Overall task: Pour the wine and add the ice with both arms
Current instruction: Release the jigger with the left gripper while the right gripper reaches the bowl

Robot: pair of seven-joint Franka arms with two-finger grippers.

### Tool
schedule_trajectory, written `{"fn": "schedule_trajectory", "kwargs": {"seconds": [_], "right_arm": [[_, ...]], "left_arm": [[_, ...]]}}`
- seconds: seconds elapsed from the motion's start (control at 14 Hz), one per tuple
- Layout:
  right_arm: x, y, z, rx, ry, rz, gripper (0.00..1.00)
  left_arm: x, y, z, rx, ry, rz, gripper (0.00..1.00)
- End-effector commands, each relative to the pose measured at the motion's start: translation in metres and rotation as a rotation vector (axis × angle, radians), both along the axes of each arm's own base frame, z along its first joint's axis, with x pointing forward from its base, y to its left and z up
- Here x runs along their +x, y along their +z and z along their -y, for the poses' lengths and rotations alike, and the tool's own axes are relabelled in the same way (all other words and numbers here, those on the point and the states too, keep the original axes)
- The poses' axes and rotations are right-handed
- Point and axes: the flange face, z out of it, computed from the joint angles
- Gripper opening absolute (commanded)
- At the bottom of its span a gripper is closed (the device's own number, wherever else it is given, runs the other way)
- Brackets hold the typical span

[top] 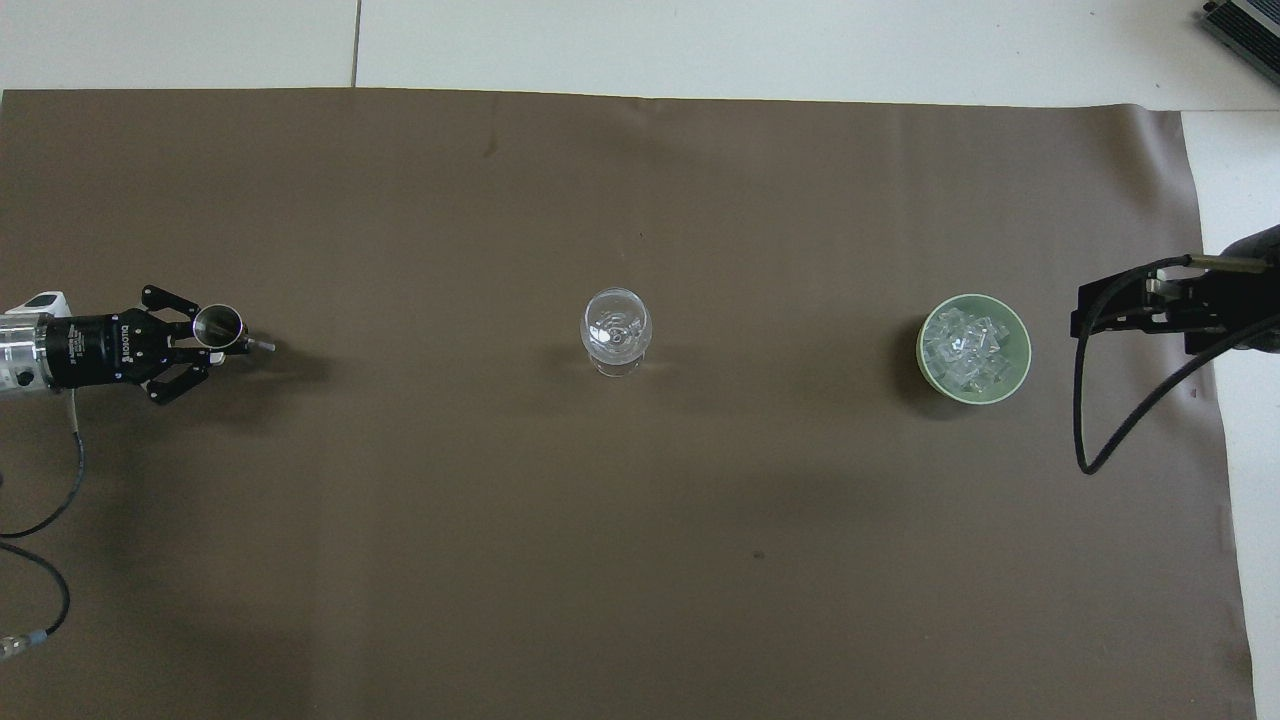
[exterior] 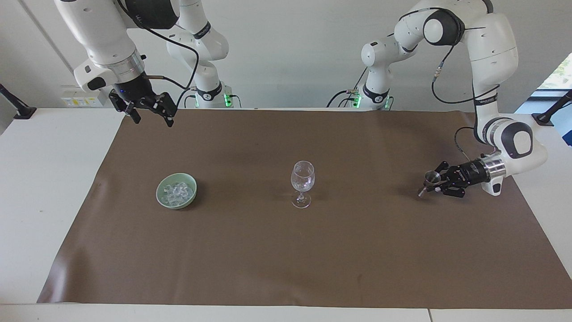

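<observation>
We see the left gripper [exterior: 435, 182] low over the brown mat [exterior: 286, 268] at the left arm's end of the table, its fingertips pinched on the waist of a small metal jigger [exterior: 430, 180], which it carries tilted, the wider cup uppermost and the foot pointing down toward the mat. From above, the jigger [top: 220, 327] shows its open mouth just ahead of the left gripper [top: 205, 340], and its shadow lies on the mat beside it. Out from there, toward the middle of the mat, stands a clear wine glass [exterior: 302, 182], upright and well apart from the jigger. Toward the right arm's end sits a pale green bowl [exterior: 161, 199] with the ice [exterior: 177, 192] heaped inside it, a cluster of small glassy cubes that we make out clearly from above [top: 972, 345]. The right gripper [exterior: 149, 114] hangs high over the right arm's end of the mat, fingers spread wide and holding nothing, and the right arm waits there, well apart from the bowl.
</observation>
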Motion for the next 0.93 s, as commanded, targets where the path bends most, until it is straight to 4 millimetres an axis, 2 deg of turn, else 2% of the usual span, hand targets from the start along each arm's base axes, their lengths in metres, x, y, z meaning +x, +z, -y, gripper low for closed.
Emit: {"fn": "schedule_trajectory", "kwargs": {"seconds": [0.0, 0.14, 0.29, 0.57, 0.71, 0.86], "right_arm": [[-0.003, 0.006, 0.008, 0.017, 0.015, 0.013, 1.00], [-0.002, 0.003, 0.007, 0.018, 0.020, 0.024, 1.00], [0.002, -0.012, 0.007, 0.018, 0.044, 0.022, 1.00], [0.017, -0.057, 0.004, 0.019, 0.104, 0.035, 1.00], [0.025, -0.075, -0.001, 0.023, 0.153, 0.033, 1.00], [0.029, -0.103, -0.001, 0.028, 0.175, -0.013, 1.00]], "left_arm": [[0.000, -0.013, -0.012, -0.067, 0.027, -0.026, 0.00], [-0.001, -0.020, -0.013, -0.083, 0.035, -0.035, 0.00], [-0.001, -0.022, -0.014, -0.083, 0.040, -0.033, 0.00], [-0.002, -0.024, -0.016, -0.103, 0.073, -0.030, 0.00], [-0.003, -0.024, -0.022, -0.102, 0.083, -0.030, 0.04], [-0.008, -0.030, -0.021, -0.113, 0.090, -0.042, 0.05]]}}
